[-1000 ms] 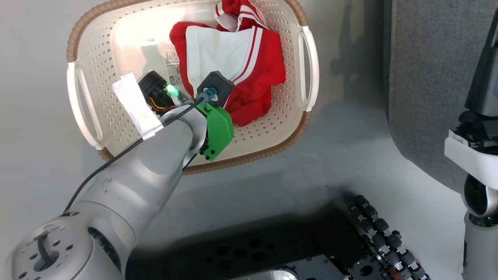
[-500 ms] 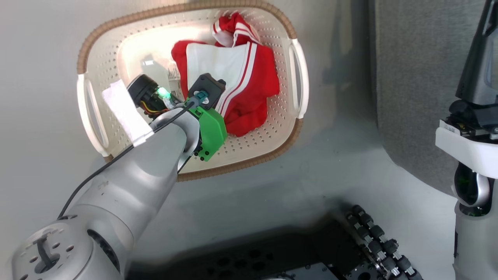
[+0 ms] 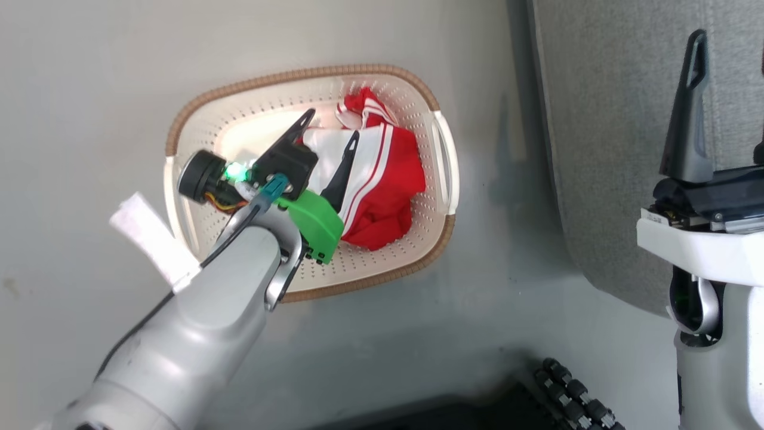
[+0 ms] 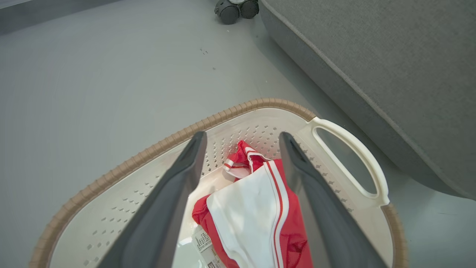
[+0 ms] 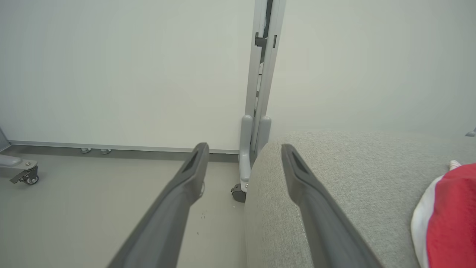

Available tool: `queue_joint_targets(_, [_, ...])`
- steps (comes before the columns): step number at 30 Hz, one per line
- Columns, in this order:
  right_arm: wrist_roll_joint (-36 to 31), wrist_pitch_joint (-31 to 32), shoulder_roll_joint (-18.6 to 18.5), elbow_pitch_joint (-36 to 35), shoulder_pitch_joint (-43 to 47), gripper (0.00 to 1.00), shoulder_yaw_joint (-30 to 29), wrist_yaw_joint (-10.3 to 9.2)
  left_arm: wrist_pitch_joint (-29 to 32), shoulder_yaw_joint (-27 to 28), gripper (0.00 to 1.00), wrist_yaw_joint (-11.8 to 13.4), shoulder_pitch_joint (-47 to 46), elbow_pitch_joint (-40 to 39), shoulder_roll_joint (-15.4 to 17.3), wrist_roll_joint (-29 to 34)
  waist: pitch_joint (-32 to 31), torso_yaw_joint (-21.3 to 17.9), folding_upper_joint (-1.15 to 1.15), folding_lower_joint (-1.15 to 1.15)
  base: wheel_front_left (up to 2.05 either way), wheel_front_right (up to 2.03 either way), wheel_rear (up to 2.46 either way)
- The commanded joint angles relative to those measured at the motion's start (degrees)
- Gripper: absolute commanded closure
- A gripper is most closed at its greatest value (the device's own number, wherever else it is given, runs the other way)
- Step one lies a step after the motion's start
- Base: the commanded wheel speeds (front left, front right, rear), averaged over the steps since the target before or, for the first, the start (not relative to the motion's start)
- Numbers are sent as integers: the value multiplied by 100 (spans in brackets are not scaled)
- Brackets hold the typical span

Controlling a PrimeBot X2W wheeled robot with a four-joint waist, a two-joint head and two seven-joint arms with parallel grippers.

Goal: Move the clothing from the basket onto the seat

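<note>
The left end effector (image 4: 242, 134) hangs over the basket (image 4: 148, 152). Its two dark fingers are spread wide apart with nothing held between them. Right under the fingers, a red and white piece of clothing (image 4: 245, 212) lies crumpled in the right half of the basket. A small striped red bit is bunched up at its far end. A paper label (image 4: 202, 242) peeks out next to the clothing on the basket's bottom, but its print is too tiny to read. A white strip of tape (image 3: 152, 239) sticks out from the left arm. The basket stands on the grey floor (image 3: 89, 119). The big grey seat (image 3: 597, 119) is near it on the right, not touching. The right end effector (image 5: 244, 146) is open too and holds nothing. It hangs over the seat's round edge, one finger over the floor and one over the cushion. A second red and white piece (image 5: 446, 212) lies on the seat, off to the right of those fingers.
</note>
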Motion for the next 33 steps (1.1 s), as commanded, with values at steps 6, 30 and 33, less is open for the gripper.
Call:
queue_joint_targets(6, [14,-1,-2,191,318,0,84,-6,-8,1190,0,153,1176,-1167,81,542,-1017,249,0,0,0,0,0])
queue_joint_targets(30, [65,-1,-146,599,1360,0,276,-6,-8,4149,0,-215,4510,-3731,-656,1932,-2739,564,0,0,0,0,0])
queue_joint_targets(33, [74,-1,-170,623,1389,0,368,-6,-9,4227,0,-256,4621,-3795,-674,1985,-2784,530,0,0,0,0,0])
